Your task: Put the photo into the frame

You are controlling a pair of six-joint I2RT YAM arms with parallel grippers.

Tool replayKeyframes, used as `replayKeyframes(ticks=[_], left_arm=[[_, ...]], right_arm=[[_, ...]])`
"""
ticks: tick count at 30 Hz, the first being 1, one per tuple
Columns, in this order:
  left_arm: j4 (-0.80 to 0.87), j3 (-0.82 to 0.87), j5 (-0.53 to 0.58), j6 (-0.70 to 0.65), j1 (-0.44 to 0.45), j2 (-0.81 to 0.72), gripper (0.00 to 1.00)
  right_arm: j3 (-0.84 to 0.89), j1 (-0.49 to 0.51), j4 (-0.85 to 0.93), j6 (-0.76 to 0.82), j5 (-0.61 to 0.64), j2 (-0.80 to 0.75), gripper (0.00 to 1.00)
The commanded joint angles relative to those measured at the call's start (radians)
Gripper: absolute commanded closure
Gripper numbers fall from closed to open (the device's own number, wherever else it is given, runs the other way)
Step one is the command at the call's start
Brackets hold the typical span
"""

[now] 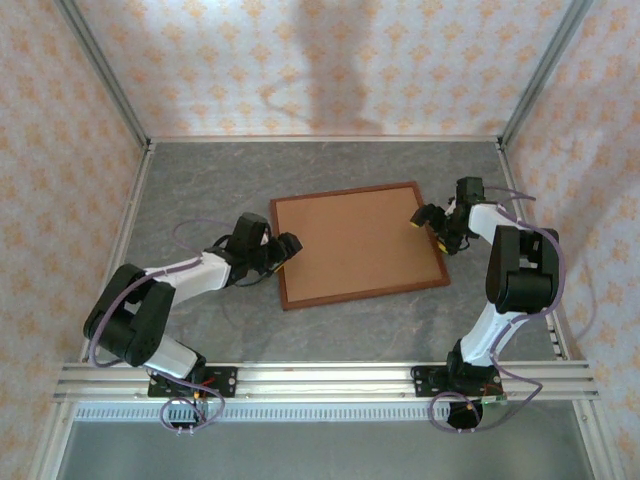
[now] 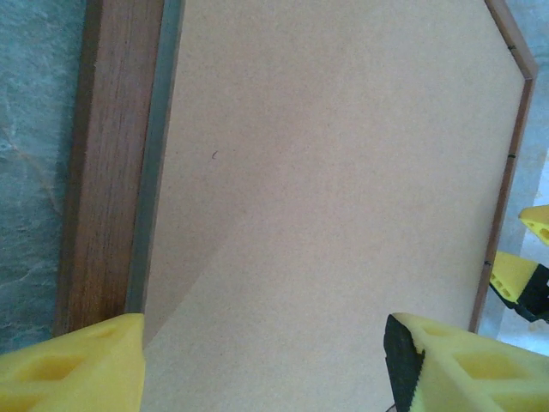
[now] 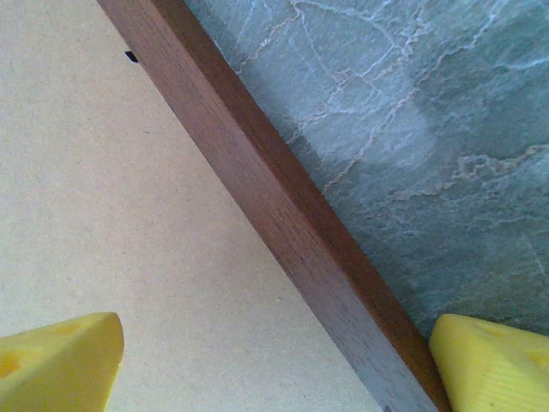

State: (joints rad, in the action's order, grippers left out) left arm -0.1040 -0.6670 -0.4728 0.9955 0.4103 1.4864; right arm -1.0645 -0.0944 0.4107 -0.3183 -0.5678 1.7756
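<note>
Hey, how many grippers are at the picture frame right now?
2. The left gripper sits open at the left rail of the frame. The right gripper is open too, straddling the right rail.

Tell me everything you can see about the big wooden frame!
The frame is a big rectangle of thin, reddish-brown wood, lying flat on the grey marbled table, turned a bit askew. A plain brown board fills its inside, with tiny dark tabs at the edge. The open left gripper hovers at its left side, and the open right gripper straddles its right rail. Whether either touches it, I cannot tell.
</note>
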Motion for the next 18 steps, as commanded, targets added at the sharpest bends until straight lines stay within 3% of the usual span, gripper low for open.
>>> replayKeyframes(ticks=[1,18], left_arm=[[-0.221,-0.011,-0.19,0.032,0.031,-0.044,0.32],[-0.251,-0.036,-0.212,0.024,0.047,0.084,0.33]], right_arm=[[0.02,0.028,0.045,-0.025,-0.041,0.03,0.07],[0.026,0.039,0.036,-0.036,-0.061,0.023,0.07]])
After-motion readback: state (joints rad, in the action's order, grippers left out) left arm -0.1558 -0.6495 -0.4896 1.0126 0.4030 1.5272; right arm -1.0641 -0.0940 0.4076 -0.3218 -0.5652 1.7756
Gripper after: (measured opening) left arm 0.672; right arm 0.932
